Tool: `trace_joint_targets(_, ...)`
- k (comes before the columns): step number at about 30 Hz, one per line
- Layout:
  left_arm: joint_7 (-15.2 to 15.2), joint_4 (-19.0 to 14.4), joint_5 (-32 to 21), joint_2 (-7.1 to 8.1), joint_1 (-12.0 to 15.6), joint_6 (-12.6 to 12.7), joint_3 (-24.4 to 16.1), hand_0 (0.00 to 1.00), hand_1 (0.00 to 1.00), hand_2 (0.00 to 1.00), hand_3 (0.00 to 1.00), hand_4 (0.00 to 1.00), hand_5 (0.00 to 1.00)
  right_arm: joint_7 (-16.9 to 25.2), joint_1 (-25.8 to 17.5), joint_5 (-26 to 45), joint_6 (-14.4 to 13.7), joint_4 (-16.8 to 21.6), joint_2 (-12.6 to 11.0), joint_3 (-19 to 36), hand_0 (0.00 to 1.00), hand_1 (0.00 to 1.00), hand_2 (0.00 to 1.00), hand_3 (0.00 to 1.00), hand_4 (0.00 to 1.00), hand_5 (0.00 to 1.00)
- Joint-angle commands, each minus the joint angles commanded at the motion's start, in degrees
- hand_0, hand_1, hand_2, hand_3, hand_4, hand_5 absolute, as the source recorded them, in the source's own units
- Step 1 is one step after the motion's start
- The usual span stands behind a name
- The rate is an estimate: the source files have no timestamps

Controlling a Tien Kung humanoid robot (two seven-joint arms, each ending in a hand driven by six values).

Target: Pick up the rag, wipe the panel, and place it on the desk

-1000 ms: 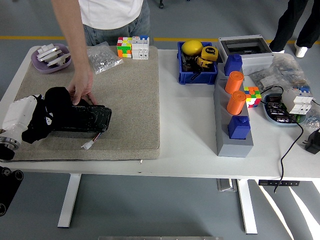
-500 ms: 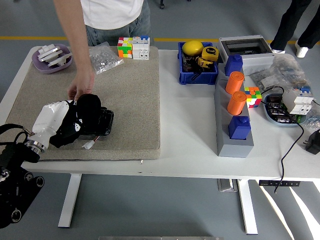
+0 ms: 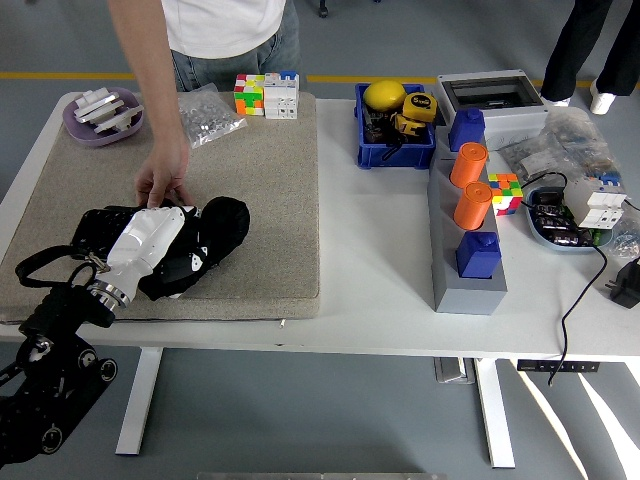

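— Where is the rag [image 3: 222, 228]?
— Balled under the left hand [image 3: 165, 250], apparently gripped, atop the panel [image 3: 95, 226] — whose length runs leftward.
— The person's hand [image 3: 163, 182]?
— Steadying the panel's far edge.

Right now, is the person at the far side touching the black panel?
Yes, the person's hand rests on the far edge of the black panel on the mat.

panel [image 3: 95, 228] mostly hidden under left hand [image 3: 175, 255], rag [image 3: 222, 225], person cropped at top
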Motion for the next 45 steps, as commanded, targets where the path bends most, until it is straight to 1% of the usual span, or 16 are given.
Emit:
trace_joint_targets(3,-0.1,-0.1,-0.3,-0.22,0.1,0.1,0.3,0.283,0.199,0.530,0.392,0.002,0.002,0.0,0.0,0.0,0.0,0.0,0.0,0.0,0.769,0.606,0.670,0.570,0.998,0.484)
trace_joint_targets(8,-0.2,1.2,-0.2,-0.52,0.3,0.2,-0.6,0.281,0.200,0.530,0.393,0.002,0.002,0.0,0.0,0.1,0.0,0.0,0.1,-0.1,0.769,0.606,0.670,0.570,0.998,0.485)
trace_joint_targets(12,-0.5,2.6,0.0,-0.40,0.5,0.3,-2.3,0.281,0.200,0.530,0.393,0.002,0.002,0.0,0.0,0.0,0.0,-0.1,0.1,0.0,0.769,0.606,0.670,0.570,0.998,0.485)
trace_joint_targets(15,-1.2,4.4,-0.5,-0.29,0.6,0.7,-4.3,0.283,0.200,0.528,0.392,0.002,0.002,0.0,-0.1,-0.1,-0.1,-0.1,0.1,0.2,0.769,0.606,0.670,0.571,0.998,0.485)
trace_joint_targets(19,-1.8,6.1,-1.1,0.39,0.4,0.8,-5.6,0.283,0.200,0.528,0.392,0.002,0.002,0.0,-0.1,-0.2,-0.1,-0.1,0.1,0.2,0.769,0.606,0.670,0.570,0.998,0.485)
trace_joint_targets(26,-2.3,8.5,-1.2,1.00,0.3,0.9,-8.8,0.282,0.200,0.527,0.391,0.002,0.002,0.0,-0.1,-0.2,-0.1,-0.1,0.1,0.1,0.769,0.606,0.670,0.570,0.998,0.485)
trace_joint_targets(31,-3.3,11.9,-3.3,1.78,-0.1,0.9,-11.4,0.282,0.205,0.528,0.393,0.002,0.002,-0.1,-0.1,-0.2,0.0,-0.1,0.2,0.3,0.769,0.606,0.670,0.571,0.998,0.484)
trace_joint_targets(35,-3.8,14.2,-3.5,2.21,-0.6,1.1,-14.0,0.282,0.205,0.528,0.393,0.002,0.002,-0.1,-0.1,-0.2,0.0,-0.1,0.2,0.4,0.769,0.606,0.670,0.571,0.998,0.484)
trace_joint_targets(40,-4.1,16.9,-3.8,3.02,-1.2,1.1,-16.1,0.282,0.204,0.528,0.393,0.002,0.002,-0.1,0.0,-0.5,0.0,-0.1,0.3,0.7,0.769,0.605,0.670,0.570,0.998,0.483)
trace_joint_targets(45,-4.3,18.4,-3.6,3.60,-1.2,1.2,-18.2,0.282,0.206,0.528,0.393,0.002,0.002,-0.1,0.0,-0.6,0.1,-0.1,0.3,0.8,0.769,0.606,0.670,0.570,0.998,0.482)
